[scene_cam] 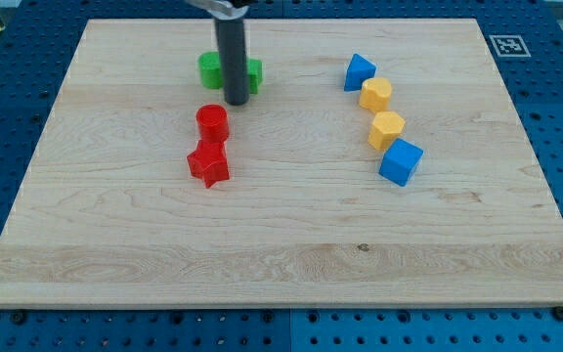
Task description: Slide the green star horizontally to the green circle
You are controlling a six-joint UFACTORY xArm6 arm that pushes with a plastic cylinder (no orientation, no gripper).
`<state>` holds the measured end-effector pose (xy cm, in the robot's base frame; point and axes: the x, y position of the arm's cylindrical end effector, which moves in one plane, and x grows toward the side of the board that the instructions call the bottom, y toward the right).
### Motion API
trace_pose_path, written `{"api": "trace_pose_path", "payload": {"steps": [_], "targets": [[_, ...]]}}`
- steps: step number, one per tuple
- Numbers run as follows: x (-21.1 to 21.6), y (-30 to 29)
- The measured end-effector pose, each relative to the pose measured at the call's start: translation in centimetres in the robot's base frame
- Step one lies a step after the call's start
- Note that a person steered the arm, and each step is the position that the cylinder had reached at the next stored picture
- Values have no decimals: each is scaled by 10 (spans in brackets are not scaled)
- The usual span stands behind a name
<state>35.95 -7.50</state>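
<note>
1. There is no hand on this arm, so nothing is grasped or released; the only contact comes from my tip (236, 101), the lower end of the dark rod, which rests on the table (281, 254) near the view's top.

2. The rod stands in front of two green pieces. The one at the view's left (208, 69) and the one at the view's right (253, 74) peek out on either side. The rod hides so much that I cannot tell which is the green star and which is the green circle, nor whether they already touch.

3. Risk: my tip appears to sit between or just below the two greens. A sideways push from here may wedge them apart instead of bringing them together.

4. Risk: an off-centre push on the star's points likely spins it, so it drifts toward the view's top or bottom rather than travelling horizontally.

5. Risk: the red cylinder (212, 122) lies just below my tip, with the red star (208, 163) touching or nearly touching it lower down. Repositioning downward could knock them.

6. The blue and yellow blocks at the view's right stand well apart, so they look safe.
</note>
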Motion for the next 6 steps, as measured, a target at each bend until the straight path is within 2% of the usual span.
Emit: {"api": "trace_pose_path", "payload": {"steps": [3,6], "targets": [[-3,-29],[-16,27]]}}
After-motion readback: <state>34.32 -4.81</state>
